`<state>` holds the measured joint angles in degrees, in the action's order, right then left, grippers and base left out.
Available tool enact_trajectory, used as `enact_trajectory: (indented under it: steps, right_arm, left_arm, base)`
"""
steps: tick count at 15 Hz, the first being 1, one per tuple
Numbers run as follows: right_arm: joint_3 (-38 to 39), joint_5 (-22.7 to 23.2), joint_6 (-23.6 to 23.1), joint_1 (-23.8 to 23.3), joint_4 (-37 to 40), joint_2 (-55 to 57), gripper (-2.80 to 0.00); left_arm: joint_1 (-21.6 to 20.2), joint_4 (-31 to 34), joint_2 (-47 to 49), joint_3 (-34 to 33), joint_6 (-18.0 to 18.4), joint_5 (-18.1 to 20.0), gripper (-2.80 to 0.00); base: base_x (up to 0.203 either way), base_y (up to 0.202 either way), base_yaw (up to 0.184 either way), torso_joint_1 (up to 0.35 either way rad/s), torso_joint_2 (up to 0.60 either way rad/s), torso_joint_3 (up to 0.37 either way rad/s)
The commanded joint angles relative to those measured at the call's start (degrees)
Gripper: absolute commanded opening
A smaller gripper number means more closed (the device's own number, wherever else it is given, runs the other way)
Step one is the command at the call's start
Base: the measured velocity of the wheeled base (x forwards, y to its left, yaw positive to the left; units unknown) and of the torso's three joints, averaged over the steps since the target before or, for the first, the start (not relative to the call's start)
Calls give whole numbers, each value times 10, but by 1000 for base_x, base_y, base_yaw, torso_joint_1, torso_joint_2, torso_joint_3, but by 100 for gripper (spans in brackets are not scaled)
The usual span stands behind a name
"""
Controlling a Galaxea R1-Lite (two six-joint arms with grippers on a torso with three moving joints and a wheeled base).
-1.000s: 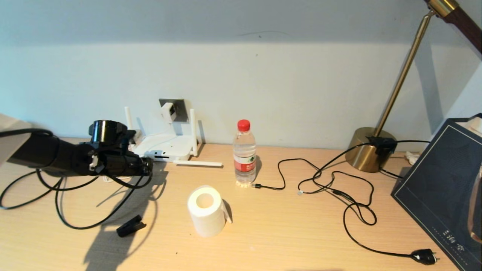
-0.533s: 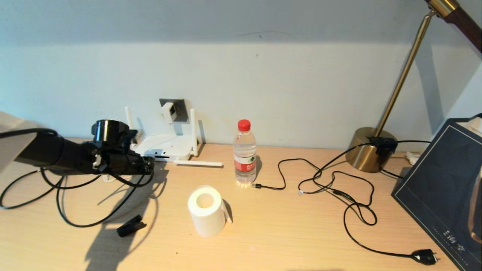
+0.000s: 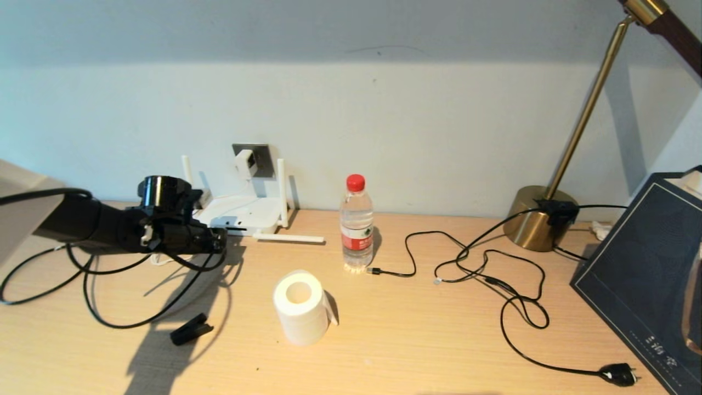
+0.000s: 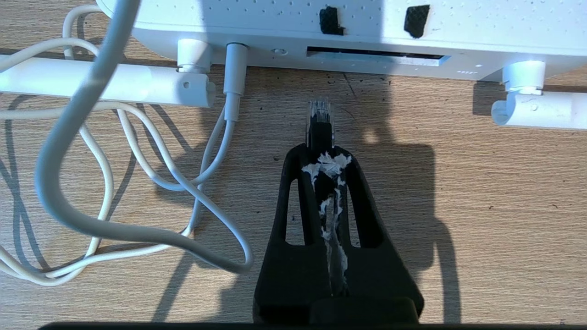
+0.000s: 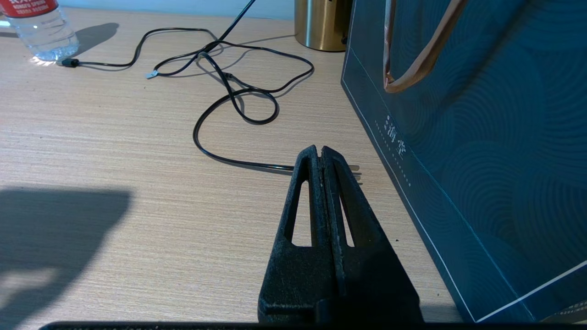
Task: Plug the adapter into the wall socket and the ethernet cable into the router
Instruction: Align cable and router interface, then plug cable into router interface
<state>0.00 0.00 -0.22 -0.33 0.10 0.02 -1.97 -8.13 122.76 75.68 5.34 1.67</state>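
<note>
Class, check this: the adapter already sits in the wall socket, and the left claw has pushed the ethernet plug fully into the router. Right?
Not quite. In the left wrist view the ethernet plug, held in the left claw, is short of the router, not inserted. The adapter does sit in the wall socket.

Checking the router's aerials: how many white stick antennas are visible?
4: two slim white stick antennas upright at the back, left and right; two folded flat, front-left and front-right.

My head camera looks down across the desk (image 3: 384,340) to the wall. My left wrist camera sits close before the router (image 4: 321,27), also in the head view; my right wrist camera looks low along the desk's right side.
</note>
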Motion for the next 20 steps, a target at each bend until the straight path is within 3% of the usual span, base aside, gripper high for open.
enact_trajectory:
  steps: [1, 4, 9, 20]
  right_arm:
    - [0, 0, 0, 0, 0, 1, -280]
    - [0, 0, 0, 0, 0, 0, -280]
    - [0, 0, 0, 0, 0, 0, -280]
    - [0, 0, 0, 0, 0, 0, -280]
  left_arm:
    - [0, 0, 0, 1, 1, -1, -280]
    - [0, 2, -1, 6, 4, -1, -280]
    - [-1, 7, 2, 9, 54, -1, -280]
    - [-1, 6, 11, 23, 56, -2, -280]
  base:
    - [0, 0, 0, 0, 0, 0]
    - [0, 0, 0, 0, 0, 0]
    - [0, 0, 0, 0, 0, 0]
    - [0, 0, 0, 0, 0, 0]
